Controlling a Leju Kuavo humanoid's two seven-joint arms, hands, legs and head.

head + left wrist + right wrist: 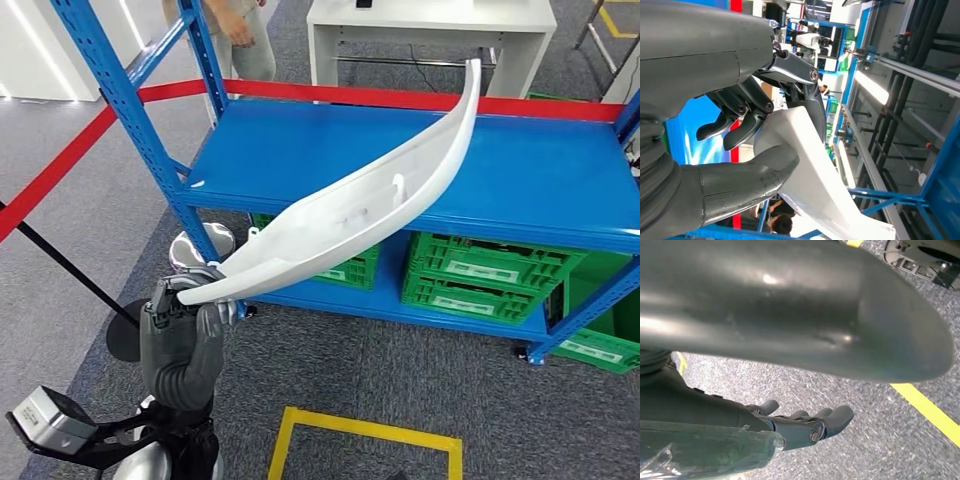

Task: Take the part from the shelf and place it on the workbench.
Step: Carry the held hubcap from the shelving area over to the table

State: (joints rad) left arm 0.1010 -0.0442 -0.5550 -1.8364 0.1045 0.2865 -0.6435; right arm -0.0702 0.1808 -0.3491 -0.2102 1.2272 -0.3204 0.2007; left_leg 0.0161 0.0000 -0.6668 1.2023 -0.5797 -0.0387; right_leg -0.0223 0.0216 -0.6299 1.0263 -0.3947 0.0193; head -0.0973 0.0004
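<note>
Gripping the white part [355, 215] at its near end, thumb and fingers of my left hand [185, 325] clamped on it, with its far tip raised above the blue shelf [528, 170], I should keep the long span level while carrying it; right hand [806, 422] spread, holding nothing.

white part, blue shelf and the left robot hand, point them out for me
white part [355, 215], head view, middle of its curved body
blue shelf [528, 170], head view, bare top surface
left robot hand [753, 125], left wrist view, middle of the hand gripping the part's end
</note>
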